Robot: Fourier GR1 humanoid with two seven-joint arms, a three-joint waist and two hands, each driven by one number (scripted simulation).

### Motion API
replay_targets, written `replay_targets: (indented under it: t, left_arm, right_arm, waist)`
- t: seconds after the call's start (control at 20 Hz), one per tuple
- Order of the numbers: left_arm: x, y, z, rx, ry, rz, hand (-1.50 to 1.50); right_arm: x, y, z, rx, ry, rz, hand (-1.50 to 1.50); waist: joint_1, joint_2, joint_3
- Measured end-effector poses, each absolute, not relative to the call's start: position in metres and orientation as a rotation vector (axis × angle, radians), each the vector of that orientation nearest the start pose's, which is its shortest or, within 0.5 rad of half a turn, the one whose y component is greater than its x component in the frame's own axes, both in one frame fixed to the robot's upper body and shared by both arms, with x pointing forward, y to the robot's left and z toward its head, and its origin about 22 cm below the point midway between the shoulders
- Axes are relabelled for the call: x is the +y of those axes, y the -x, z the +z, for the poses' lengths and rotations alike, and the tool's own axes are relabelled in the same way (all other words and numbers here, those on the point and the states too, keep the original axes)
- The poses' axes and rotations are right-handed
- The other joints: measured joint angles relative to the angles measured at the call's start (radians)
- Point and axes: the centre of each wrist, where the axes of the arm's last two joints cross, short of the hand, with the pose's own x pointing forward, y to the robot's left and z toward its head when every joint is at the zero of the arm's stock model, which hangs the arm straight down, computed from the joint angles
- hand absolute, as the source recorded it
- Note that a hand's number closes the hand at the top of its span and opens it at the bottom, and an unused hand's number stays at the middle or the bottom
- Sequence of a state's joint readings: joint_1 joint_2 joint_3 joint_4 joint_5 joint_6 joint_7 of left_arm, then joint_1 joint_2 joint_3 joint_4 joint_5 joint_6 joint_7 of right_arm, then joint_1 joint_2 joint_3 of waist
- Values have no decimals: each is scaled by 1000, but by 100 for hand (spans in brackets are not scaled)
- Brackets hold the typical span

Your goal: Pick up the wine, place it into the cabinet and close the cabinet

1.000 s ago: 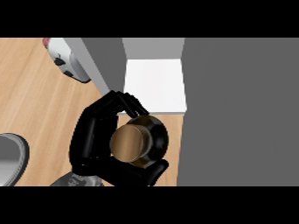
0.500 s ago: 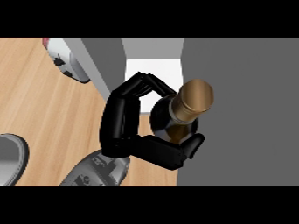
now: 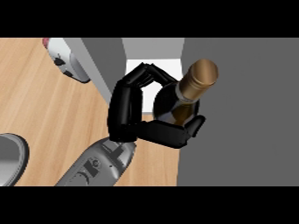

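My left hand (image 3: 123, 109) is shut on the wine bottle (image 3: 192, 87), a dark bottle with a gold-brown neck and cap. The fingers curl over the bottle's far side and the thumb wraps its near side. The bottle is held off the counter, its top leaning right against the edge of a big grey cabinet panel (image 3: 255, 109). Behind the hand shows the cabinet's white inside (image 3: 171, 64), between that panel and a grey wall (image 3: 103, 57) on the left. I cannot tell whether the bottle's base is inside the opening. My right hand does not show.
A red and white object (image 3: 68, 63) lies on the wooden counter (image 3: 36, 109) left of the cabinet wall. A grey rounded object (image 3: 0, 159) sits at the lower left edge. The grey panel fills the whole right side.
My left hand has carried the bottle to the right and away from me, toward the cabinet opening. Earlier I saw the bottle from straight above; now its neck and cap show.
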State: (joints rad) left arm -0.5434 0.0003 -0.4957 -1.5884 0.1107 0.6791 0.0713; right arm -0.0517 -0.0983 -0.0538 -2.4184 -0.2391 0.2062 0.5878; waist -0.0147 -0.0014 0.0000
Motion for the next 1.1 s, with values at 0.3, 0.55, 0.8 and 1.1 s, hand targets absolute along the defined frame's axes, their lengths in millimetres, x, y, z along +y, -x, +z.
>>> replay_targets:
  t: [0.3,0.55,0.8,1.1]
  left_arm:
    - [48,-287,113,-1903,180,99,150]
    - [47,-291,94,-1890,167,134,150]
    - [49,-299,76,-1890,110,100,150]
    - [55,-301,52,-1911,40,61,150]
  right_arm:
    - [-238,-164,194,-1878,-194,299,-150]
    - [-235,-164,194,-1872,-212,294,-150]
    - [-235,-164,194,-1867,-208,292,-150]
    - [-235,-167,199,-1872,-193,292,-150]
  waist:
    - [-4,1,0]
    - [-5,1,0]
    - [-2,1,0]
    - [2,1,-1]
